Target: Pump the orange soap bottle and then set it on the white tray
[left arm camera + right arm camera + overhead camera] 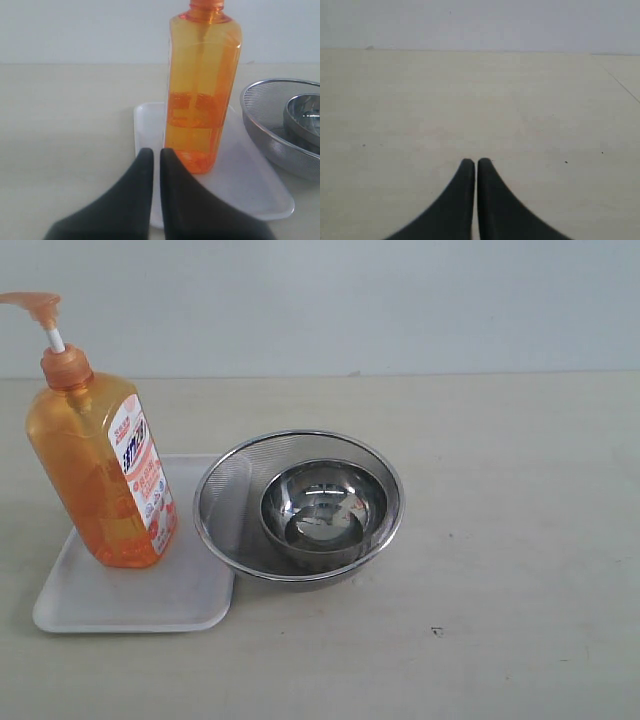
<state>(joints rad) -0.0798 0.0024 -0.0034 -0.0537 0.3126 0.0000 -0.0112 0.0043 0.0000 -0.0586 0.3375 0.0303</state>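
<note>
On the white tray [130, 605], left of the steel strainer [228, 512]: orange soap bottle [100, 475], translucent, liquid to about mid-height, white-and-red label. Long axis vertical; pump spout pointing left. Left gripper [156, 152] pressed together, empty, well above the table. Right gripper [476, 162] likewise pressed together, over bare table [480, 100].

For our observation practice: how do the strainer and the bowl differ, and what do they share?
The strainer is see-through mesh; the bowl is solid, mirror-like steel. The strainer is wider; the bowl is smaller and sits inside it. The strainer holds the bowl; the bowl looks empty. Both are round, silvery and upright.
</note>
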